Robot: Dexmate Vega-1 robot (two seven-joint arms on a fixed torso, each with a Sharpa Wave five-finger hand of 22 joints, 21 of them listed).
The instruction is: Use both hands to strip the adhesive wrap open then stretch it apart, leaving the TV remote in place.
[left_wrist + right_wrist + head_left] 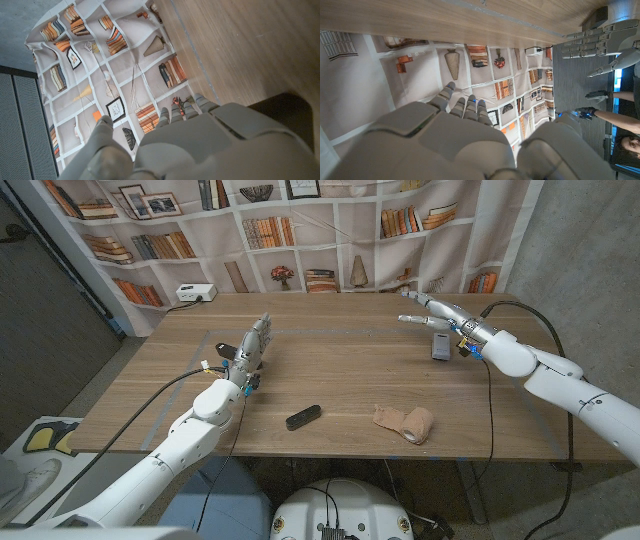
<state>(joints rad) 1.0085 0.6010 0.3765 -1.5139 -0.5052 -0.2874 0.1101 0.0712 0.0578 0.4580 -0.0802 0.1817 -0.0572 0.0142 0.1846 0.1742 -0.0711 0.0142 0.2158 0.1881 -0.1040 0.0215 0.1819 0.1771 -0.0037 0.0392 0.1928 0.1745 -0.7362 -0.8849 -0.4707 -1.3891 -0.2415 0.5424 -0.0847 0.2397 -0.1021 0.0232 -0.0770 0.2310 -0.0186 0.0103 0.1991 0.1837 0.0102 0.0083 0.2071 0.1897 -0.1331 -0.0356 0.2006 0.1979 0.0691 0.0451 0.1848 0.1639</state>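
Note:
A tan roll of adhesive wrap (407, 422) lies near the table's front edge, right of centre, with a loose crumpled end toward the left. The black TV remote (303, 417) lies to its left, apart from it. My left hand (253, 345) stands over the table's left half with fingers level and pointing toward the back, holding nothing, well behind the remote. My right hand (432, 315) hovers at the back right, fingers stretched out, far from the wrap. The wrist views show the backs of my left hand (190, 145) and right hand (470, 140) with nothing in them.
A small grey block (440, 346) lies under my right hand. A white power strip (195, 294) sits at the table's back left corner. A bookshelf-print curtain (330, 230) hangs behind. A person (620, 120) is at the right wrist view's edge.

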